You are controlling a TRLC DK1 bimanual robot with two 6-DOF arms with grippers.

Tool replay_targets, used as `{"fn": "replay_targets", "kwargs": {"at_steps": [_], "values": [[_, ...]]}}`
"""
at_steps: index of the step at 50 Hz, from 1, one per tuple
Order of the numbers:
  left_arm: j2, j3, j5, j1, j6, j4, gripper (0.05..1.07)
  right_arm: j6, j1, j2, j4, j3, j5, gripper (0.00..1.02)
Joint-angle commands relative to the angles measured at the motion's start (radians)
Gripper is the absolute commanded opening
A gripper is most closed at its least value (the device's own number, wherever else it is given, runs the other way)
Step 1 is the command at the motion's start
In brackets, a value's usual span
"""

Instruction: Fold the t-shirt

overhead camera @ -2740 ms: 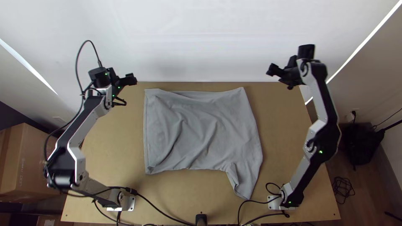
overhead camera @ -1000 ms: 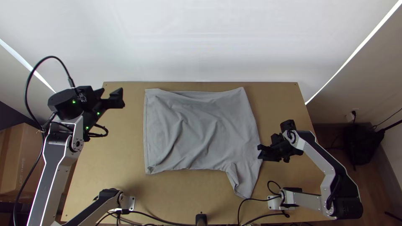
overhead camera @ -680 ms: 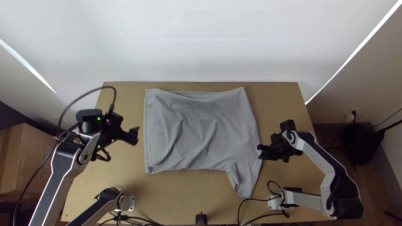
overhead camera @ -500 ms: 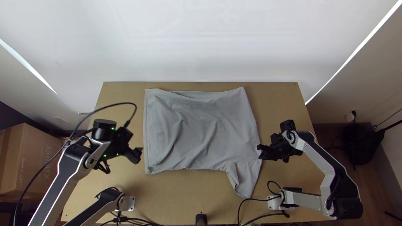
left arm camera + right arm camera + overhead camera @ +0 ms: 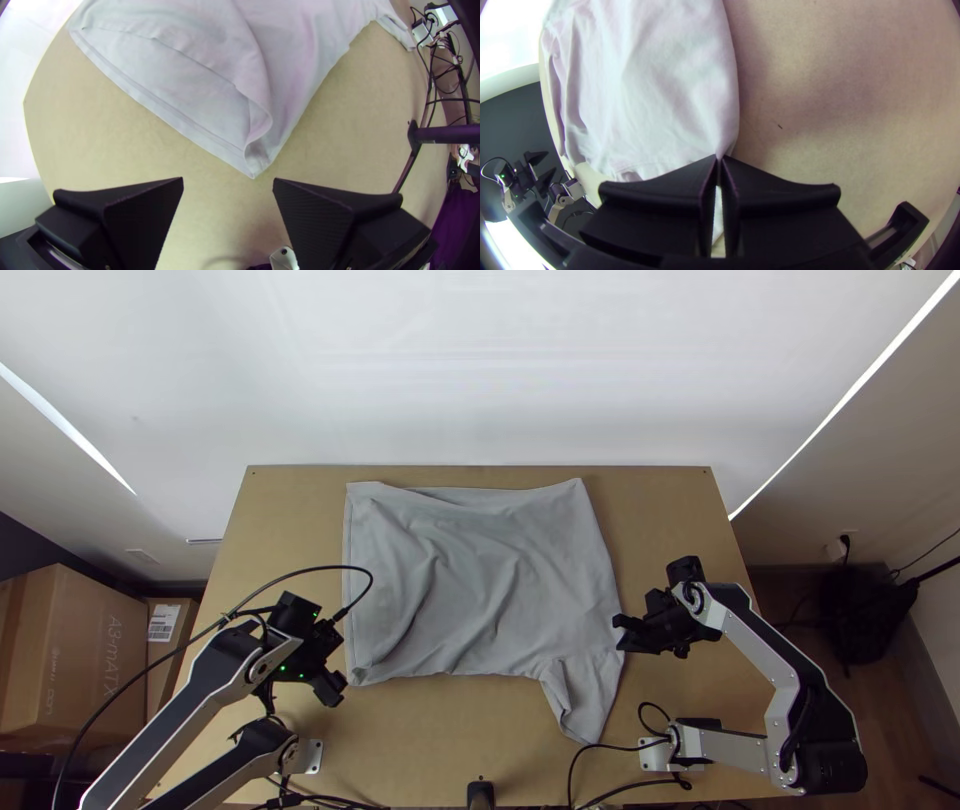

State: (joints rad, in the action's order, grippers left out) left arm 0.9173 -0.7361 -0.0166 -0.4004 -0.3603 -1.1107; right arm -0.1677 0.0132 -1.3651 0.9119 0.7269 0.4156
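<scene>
The left tool [image 5: 334, 684] is open, its two wide black fingers [image 5: 145, 210] well apart with nothing between them, just beside the near left corner of the grey t-shirt [image 5: 480, 580]. The right tool [image 5: 622, 632] is closed on the shirt's right edge, pinching a bit of cloth above the short sleeve [image 5: 590, 705]. From there the shirt lies across the middle of the worktop [image 5: 420, 735], broadly spread, with soft creases running through its body and a hem along its left side. Its near left corner is a little rumpled, with a small curled opening. The sleeve points toward the near side at the right, a fold in its left edge. Black cables [image 5: 600, 752] run by the right arm's base [image 5: 660, 754] at the near side. Beyond the left side stands a cardboard box [image 5: 95, 645], and beyond the right side a black bag-like thing [image 5: 868, 615] sits on the floor [image 5: 800, 670].
</scene>
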Motion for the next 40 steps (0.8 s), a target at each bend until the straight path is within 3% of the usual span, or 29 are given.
{"fn": "replay_targets", "kwargs": {"at_steps": [1,17,22,40], "values": [[0.018,0.06,-0.022,-0.005,-0.017,0.012,0.91,-0.019,0.013,0.015,-0.004,-0.007,-0.001,0.02],[0.094,0.087,-0.074,0.003,0.003,0.097,0.91,-0.038,0.027,0.011,-0.018,-0.007,-0.003,0.02],[0.117,0.087,-0.088,0.005,0.004,0.112,0.78,-0.039,0.027,0.008,-0.019,-0.001,-0.003,0.02],[0.229,0.093,-0.098,-0.008,-0.003,0.141,0.78,-0.041,0.019,0.009,-0.019,0.006,-0.003,0.02]]}}
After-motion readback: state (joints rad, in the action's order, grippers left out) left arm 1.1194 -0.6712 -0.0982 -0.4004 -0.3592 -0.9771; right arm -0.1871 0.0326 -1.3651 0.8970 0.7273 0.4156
